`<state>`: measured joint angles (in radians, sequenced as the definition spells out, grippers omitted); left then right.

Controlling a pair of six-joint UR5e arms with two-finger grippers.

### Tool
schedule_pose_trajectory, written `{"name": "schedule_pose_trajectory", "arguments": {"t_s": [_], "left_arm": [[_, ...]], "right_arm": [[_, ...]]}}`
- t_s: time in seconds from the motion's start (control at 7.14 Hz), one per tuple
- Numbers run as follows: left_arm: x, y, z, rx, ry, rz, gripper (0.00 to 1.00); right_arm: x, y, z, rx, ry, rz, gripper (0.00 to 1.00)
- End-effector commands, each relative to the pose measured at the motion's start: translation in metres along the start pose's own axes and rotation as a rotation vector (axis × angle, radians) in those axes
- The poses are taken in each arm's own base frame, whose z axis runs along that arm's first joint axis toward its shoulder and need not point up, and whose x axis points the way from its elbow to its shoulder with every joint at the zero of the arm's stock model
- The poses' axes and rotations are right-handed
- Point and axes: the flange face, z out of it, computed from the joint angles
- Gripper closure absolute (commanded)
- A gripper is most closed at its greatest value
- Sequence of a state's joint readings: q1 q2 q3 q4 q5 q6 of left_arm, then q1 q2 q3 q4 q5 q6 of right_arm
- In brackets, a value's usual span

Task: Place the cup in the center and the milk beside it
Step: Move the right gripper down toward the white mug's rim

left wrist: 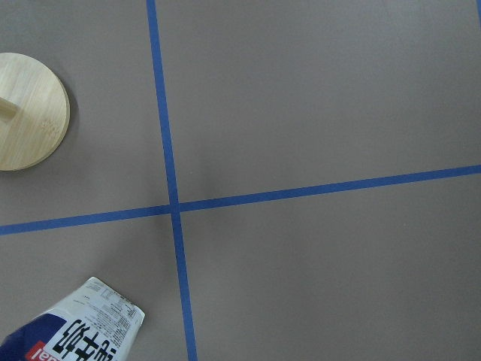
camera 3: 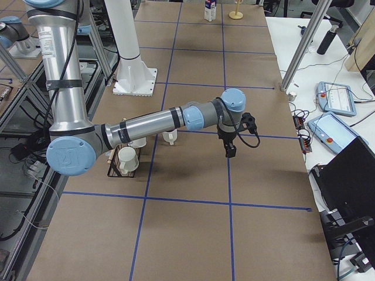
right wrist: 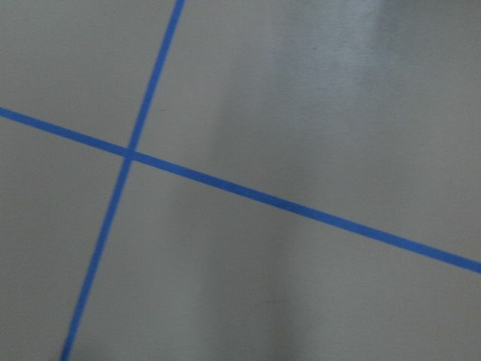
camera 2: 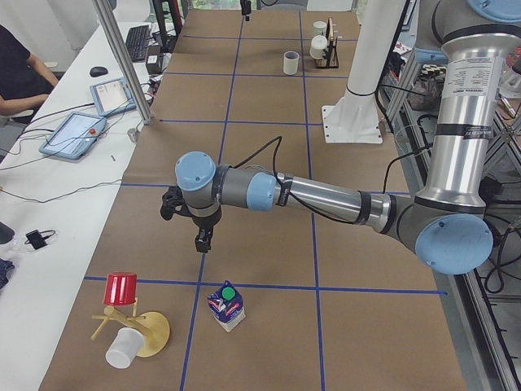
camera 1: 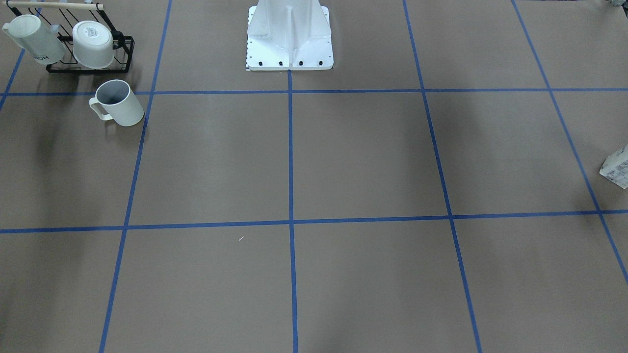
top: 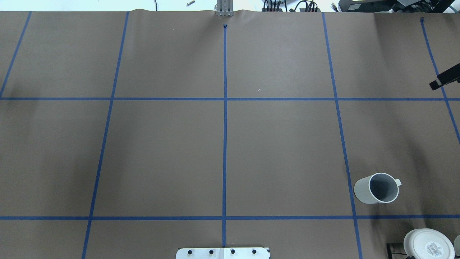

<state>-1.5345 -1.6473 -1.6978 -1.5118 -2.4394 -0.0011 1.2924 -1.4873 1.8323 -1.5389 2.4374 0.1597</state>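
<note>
Brown paper covers the worktop (top: 161, 151), and its center (top: 233, 108) is far from both things. The right arm (camera 3: 152, 122) is nearer the cup (top: 377, 187), which stands up beside the black wire rack (camera 1: 88, 66), back toward the robot from the right end effector (camera 3: 230, 151). The milk (camera 2: 227, 303) stands near the left end effector (camera 2: 201, 240), a bit further toward the worktop's end. I cannot tell if either end effector is apart or together

Inverted dark letters, apparently "HOH", stood on the cream-white ceramic mug (camera 1: 34, 39) in the black wire rack (camera 1: 88, 70), upper left of the front-facing view. Black characters on the blue-and-white milk carton (left wrist: 83, 327), lower left of the left wrist view, were illegible.
</note>
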Motion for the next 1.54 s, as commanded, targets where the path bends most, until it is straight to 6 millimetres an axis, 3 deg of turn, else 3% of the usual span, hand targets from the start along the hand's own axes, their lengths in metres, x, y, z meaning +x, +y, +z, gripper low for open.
{"name": "schedule_pose_trajectory", "arguments": {"t_s": [0.0,0.28,0.42,0.56,0.7,1.12,1.4], "left_arm": [[-0.002,0.005,0.0,0.006,-0.002,0.013,0.01],[-0.011,0.018,0.006,0.024,-0.001,0.021,0.01],[-0.01,0.018,0.006,0.025,0.005,0.021,0.01],[-0.011,0.018,0.007,0.023,0.004,0.019,0.01],[-0.011,0.018,0.008,0.02,0.005,0.018,0.01],[-0.011,0.018,0.007,0.022,0.01,0.018,0.01],[-0.012,0.018,0.008,0.02,0.01,0.015,0.01]], "right_arm": [[-0.065,0.029,0.011,-0.043,-0.071,0.022,0.0],[-0.073,0.063,0.042,-0.093,-0.078,0.129,0.0],[-0.079,0.099,0.075,-0.089,-0.054,0.153,0.0],[-0.071,0.136,0.09,-0.049,-0.052,0.163,0.0],[-0.069,0.15,0.094,-0.053,-0.063,0.217,0.0],[-0.1,0.154,0.114,-0.078,-0.038,0.391,0.0],[-0.126,0.159,0.113,-0.092,-0.054,0.416,0.0]]}}
